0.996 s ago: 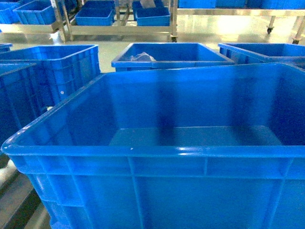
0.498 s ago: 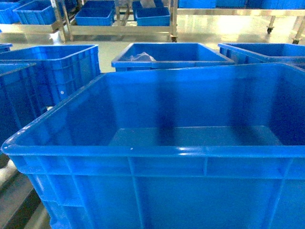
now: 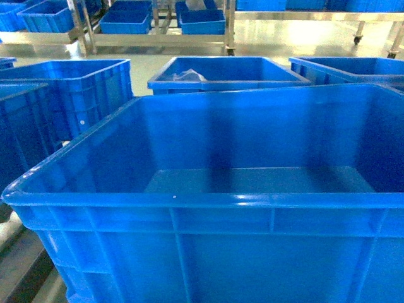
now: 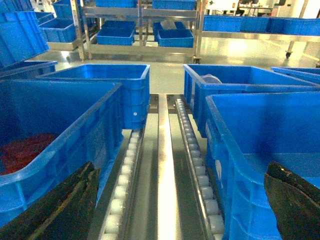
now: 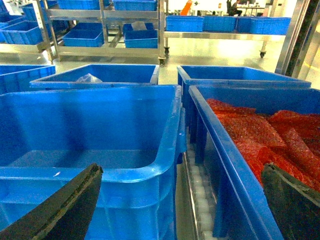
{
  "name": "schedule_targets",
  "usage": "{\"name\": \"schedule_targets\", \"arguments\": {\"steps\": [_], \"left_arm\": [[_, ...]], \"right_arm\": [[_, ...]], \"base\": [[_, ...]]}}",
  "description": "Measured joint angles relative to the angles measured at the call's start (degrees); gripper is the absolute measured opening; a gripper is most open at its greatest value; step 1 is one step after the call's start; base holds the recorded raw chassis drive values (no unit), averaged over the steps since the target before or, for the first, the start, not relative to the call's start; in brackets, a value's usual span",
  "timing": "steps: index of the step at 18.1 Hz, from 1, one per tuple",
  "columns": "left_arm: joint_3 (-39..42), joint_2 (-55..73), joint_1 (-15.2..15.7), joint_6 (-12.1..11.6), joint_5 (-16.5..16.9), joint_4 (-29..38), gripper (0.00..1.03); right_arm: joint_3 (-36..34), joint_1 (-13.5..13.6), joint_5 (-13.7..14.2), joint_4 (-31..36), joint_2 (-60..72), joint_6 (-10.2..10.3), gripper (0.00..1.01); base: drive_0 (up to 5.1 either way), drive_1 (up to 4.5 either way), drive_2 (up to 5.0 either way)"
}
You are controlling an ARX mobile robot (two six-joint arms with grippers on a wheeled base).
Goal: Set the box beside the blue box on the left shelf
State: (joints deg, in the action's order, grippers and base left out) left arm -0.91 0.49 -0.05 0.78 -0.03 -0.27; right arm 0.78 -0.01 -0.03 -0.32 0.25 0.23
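Observation:
The box [image 3: 208, 214], a large deep bright-blue crate, fills the front of the head view and is empty. Its left wall shows in the left wrist view [image 4: 235, 165], its right corner in the right wrist view [image 5: 125, 150]. My left gripper [image 4: 181, 167] is open and holds nothing. One dark finger [image 4: 65, 205] is by the left-hand crate and the other finger [image 4: 295, 200] is over the box. My right gripper [image 5: 182, 169] is open too, spanning the box's right rim and the crate to its right. Another blue box [image 3: 76, 88] stands on the left lane. Neither gripper shows in the head view.
Roller rails [image 4: 192, 150] run between the crates. The left crate [image 4: 55, 130] and the right crate [image 5: 250, 135] hold red material. More blue crates [image 3: 221, 72] stand behind. Steel racks with shallow blue trays [image 3: 126, 22] line the far floor.

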Motion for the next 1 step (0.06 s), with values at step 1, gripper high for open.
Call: {"name": "schedule_targets", "arguments": {"steps": [1], "left_arm": [[0.0, 0.0, 0.0, 0.0, 0.0, 0.0, 0.98]], "right_arm": [[0.0, 0.0, 0.0, 0.0, 0.0, 0.0, 0.98]], "base": [[0.0, 0.00, 0.0]]}}
